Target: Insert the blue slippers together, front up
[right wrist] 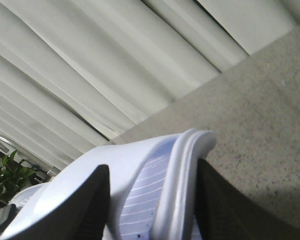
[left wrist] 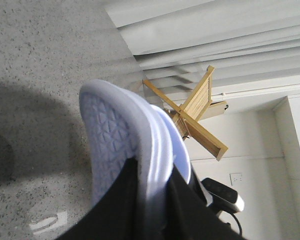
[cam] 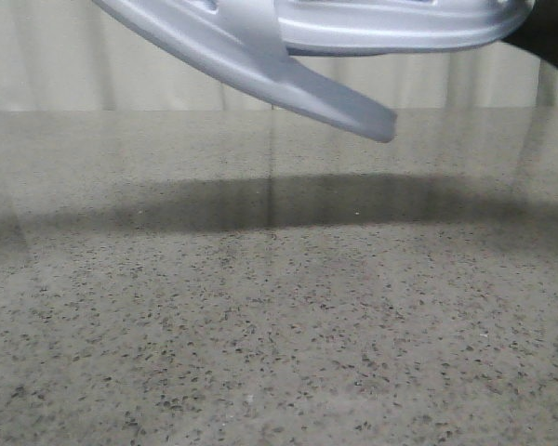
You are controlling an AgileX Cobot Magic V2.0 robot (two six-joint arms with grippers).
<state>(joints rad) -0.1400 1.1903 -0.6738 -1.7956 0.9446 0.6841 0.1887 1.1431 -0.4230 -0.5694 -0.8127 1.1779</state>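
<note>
I am looking through my three cameras. In the front view I see the blue slippers (cam: 298,46) up in the air, high above the table (cam: 279,316). They sit at the very top of the picture, and part of them is cut off by the edge. One slipper lies almost flat. The other one slants down to the right, and its end pokes out below the first one. The two slippers cross each other. They do not touch the table. A long dark shadow lies on the table under them.

The table is grey with lots of little black dots.

In the left wrist view, my left gripper (left wrist: 152,200) has its two black fingers (left wrist: 115,205) closed around one end of a slipper. One finger is on the bumpy sole with the triangle pattern. The other finger is on the other side. I can see soft rims stacked close together between the fingers. Far behind there is a wooden rack (left wrist: 195,117) with crossed slats, and a white wall.

In the right wrist view, my right gripper (right wrist: 150,200) has its black fingers (right wrist: 90,200) on both sides of a slipper end. The lined inside of the slipper shows between them. It is squeezing the slipper from both sides. Behind it I see pale curtains (right wrist: 90,65) and a bit of a green plant (right wrist: 7,175).
</note>
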